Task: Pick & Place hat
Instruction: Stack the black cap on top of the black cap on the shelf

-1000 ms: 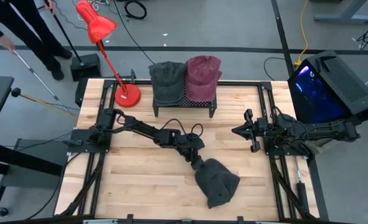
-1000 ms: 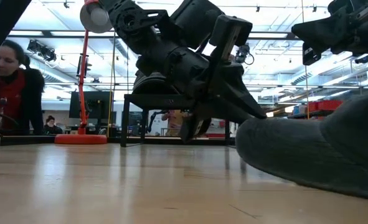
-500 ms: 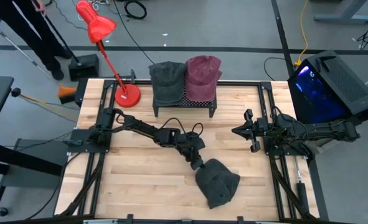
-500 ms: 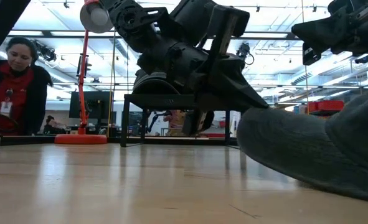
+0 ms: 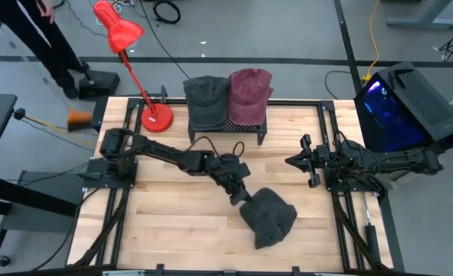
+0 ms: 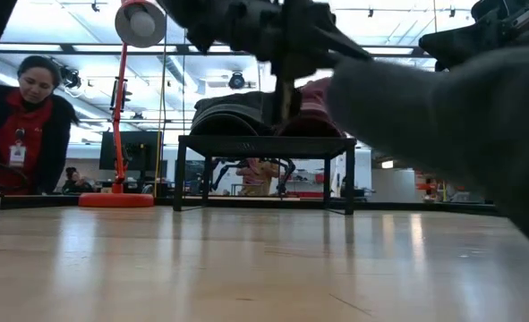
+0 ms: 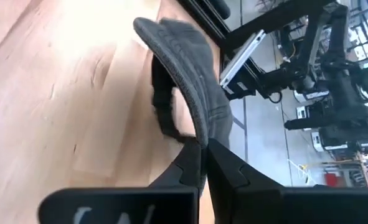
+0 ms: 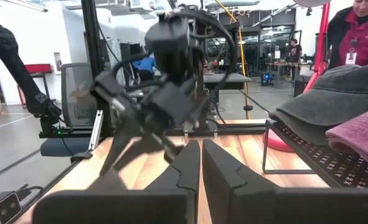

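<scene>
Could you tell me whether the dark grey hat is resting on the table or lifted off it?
Lifted: the left gripper pinches the grey hat, which hangs clear of the table.

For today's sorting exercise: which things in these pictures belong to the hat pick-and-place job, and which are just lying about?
Part of the job:
- dark grey hat, lifted off the table
- left gripper, shut on its edge
- black rack holding a grey cap and a maroon cap

Just lying about:
- red desk lamp
- right gripper, shut, waiting at the table's right
- black computer case

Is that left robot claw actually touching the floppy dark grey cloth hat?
Touching. In the left wrist view, the left gripper is shut on the dark grey cloth hat, its brim pinched between the fingers.
</scene>
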You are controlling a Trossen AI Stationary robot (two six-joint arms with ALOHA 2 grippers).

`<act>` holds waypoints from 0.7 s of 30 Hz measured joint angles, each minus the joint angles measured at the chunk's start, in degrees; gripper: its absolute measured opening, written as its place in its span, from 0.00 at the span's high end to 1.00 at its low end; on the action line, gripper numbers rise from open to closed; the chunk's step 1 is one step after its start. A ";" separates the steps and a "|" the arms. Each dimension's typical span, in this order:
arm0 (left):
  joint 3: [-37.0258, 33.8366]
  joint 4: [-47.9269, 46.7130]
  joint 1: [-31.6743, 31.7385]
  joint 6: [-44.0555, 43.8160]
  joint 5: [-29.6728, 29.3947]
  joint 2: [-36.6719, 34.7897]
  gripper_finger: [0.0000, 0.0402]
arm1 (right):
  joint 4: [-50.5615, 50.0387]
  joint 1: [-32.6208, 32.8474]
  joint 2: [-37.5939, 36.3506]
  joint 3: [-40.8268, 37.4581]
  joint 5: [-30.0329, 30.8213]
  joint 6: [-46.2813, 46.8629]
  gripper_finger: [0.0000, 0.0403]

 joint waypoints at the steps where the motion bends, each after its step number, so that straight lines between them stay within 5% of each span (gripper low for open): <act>1: 0.00 -0.88 0.00 0.48 -0.18 -0.91 0.97 | 0.00 0.02 0.00 0.00 0.02 0.00 0.94; 21: 0.00 -16.04 -0.11 6.93 -15.21 -19.68 0.97 | -0.01 0.02 0.00 0.00 0.02 0.00 0.94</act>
